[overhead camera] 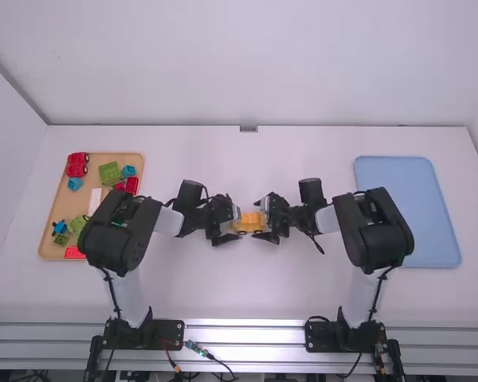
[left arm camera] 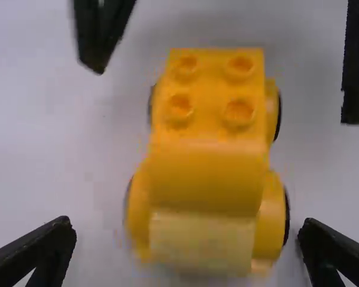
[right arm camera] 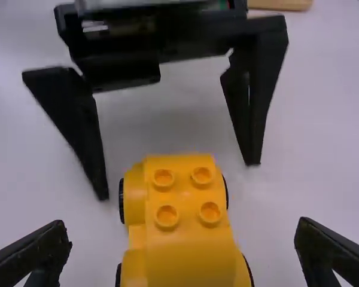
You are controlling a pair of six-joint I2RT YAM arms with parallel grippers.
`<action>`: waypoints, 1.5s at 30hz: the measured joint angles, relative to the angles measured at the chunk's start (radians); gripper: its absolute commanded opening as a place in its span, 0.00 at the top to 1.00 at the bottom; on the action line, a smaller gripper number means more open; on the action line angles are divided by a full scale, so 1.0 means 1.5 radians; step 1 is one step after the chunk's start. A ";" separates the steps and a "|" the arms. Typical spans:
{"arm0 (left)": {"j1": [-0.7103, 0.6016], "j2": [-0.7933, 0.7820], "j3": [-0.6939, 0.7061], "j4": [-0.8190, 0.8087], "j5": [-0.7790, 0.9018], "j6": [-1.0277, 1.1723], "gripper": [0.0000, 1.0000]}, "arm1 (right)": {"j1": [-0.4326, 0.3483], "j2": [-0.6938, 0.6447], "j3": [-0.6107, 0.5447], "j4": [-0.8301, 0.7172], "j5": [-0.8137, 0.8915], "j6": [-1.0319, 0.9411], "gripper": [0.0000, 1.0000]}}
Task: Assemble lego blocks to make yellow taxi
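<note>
Yellow toy car (overhead camera: 250,222) lies low between the two grippers, on the white table (overhead camera: 251,290). It is directly ahead of the left gripper (overhead camera: 233,222) and of the right gripper (overhead camera: 261,221), which face each other from opposite ends. Its length runs along the line from one gripper to the other.

Seen from its own wrist, the left gripper (left arm camera: 187,226) is released: the fingers stand wide apart, with the near end of the car in the gap and not pinched. One fingertip is just beside a wheel (left arm camera: 286,218). Four round studs (left arm camera: 238,113) top the block farther from these fingers, past a smooth block (left arm camera: 206,179) and a paler panel (left arm camera: 200,242) closer in.

Likewise the right gripper (right arm camera: 182,230) is released, fingers spread well to either side of the car and grasping nothing. There is bare table between each fingertip and the car's sides. The car's black wheels show along both flanks.

Well off to the outer side of the left gripper, partly under its arm, is a wooden tray (overhead camera: 62,208) with loose toy blocks on it: a green block (overhead camera: 109,173), a white block (overhead camera: 95,200), a blue block (overhead camera: 128,171) and some red pieces (overhead camera: 76,163). Well out on the right gripper's outer side is a blue tray (overhead camera: 414,187), partly behind that arm's elbow.
</note>
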 measured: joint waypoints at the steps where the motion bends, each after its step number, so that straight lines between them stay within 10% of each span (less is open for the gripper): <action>1: 0.010 -0.012 -0.008 0.001 -0.002 0.000 0.01 | -0.001 0.005 0.003 -0.002 -0.009 -0.003 0.01; 12: 0.184 -0.118 -0.090 0.087 0.045 -0.038 0.01 | 0.064 0.022 0.028 -0.011 0.016 -0.002 0.01; 24: 0.190 -0.118 -0.090 0.074 0.058 -0.042 0.01 | 0.099 0.034 0.028 0.033 0.138 0.055 0.04; 34: 0.191 -0.118 -0.090 0.071 0.058 -0.043 0.01 | 0.087 0.065 0.055 -0.006 0.120 0.074 0.47; 45: 0.191 -0.119 -0.090 0.073 0.058 -0.043 0.01 | 0.041 0.066 0.086 -0.030 0.037 0.062 0.54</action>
